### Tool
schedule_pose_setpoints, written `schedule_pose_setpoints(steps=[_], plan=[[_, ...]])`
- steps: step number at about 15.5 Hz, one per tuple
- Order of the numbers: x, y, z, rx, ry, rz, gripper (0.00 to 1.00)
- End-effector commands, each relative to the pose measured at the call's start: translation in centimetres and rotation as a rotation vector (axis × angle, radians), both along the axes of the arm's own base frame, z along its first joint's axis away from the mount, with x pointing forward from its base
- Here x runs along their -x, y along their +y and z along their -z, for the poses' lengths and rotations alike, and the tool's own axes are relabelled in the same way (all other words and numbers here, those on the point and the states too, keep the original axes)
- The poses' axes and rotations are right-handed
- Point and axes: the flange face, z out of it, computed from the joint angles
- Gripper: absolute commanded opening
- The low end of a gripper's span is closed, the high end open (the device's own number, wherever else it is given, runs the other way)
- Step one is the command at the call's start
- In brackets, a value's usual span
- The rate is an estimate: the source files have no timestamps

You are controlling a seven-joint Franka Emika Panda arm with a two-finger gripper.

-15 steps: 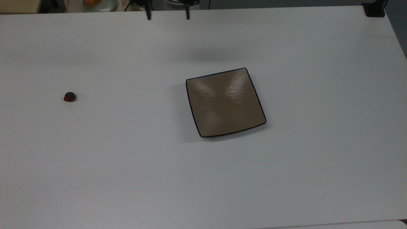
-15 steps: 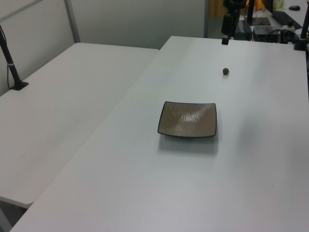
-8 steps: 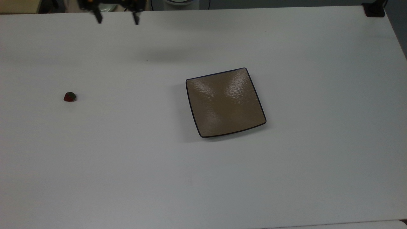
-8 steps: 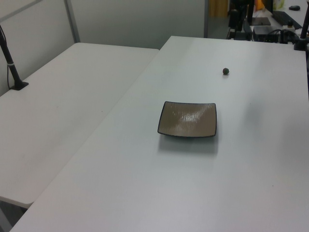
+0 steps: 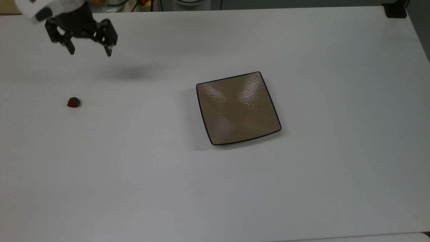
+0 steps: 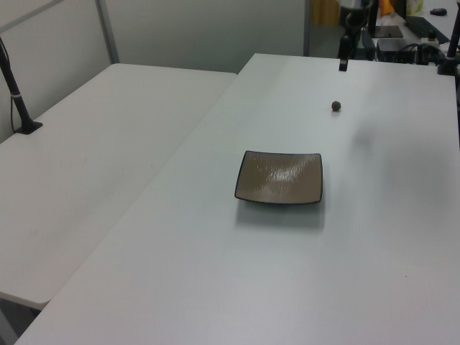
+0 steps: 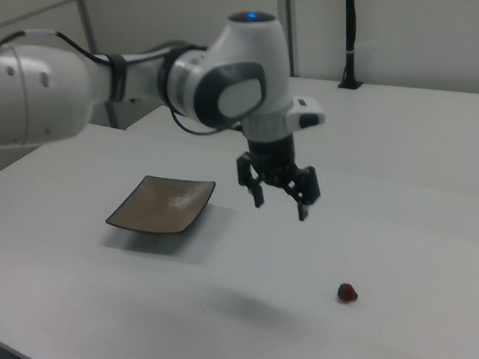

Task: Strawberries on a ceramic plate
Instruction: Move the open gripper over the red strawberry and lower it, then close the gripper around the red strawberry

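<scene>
A tiny red strawberry [image 5: 73, 102] with a green cap lies on the white table at the top view's left; I also see the strawberry [image 6: 336, 106] in the left view and the strawberry [image 7: 347, 292] in the right view. The square tan-brown ceramic plate [image 5: 238, 108] sits bare near the table's middle, the plate [image 6: 280, 177] and plate [image 7: 162, 204] showing likewise. My gripper [image 5: 90, 52] hangs open and holds nothing, well above the table and up from the strawberry in the top view; in the right view the gripper [image 7: 280, 207] hovers between plate and strawberry.
The white table [image 5: 215, 188] stretches wide around the plate. A black mount [image 5: 395, 10] sits at the top view's upper right corner. A second white table [image 6: 93, 180] adjoins on the left view's left. Dishes with orange food stand beyond the far edge.
The gripper has swung toward the top view's left and come down and forward into view, closer to the strawberry. Strawberry and plate have not moved.
</scene>
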Motion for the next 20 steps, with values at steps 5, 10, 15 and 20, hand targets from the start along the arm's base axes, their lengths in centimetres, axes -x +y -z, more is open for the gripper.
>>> schedule_pose_setpoints(steps=[5, 10, 15, 20], plan=[[-3.3, -4.6, 9.4, 0.047, -0.037, -0.072, 1.00], [-3.6, -7.0, 14.2, 0.075, -0.023, -0.148, 1.00], [-3.9, -8.3, 16.2, 0.097, -0.048, -0.137, 1.00], [-3.7, -8.6, 17.3, 0.095, -0.031, -0.168, 0.65]])
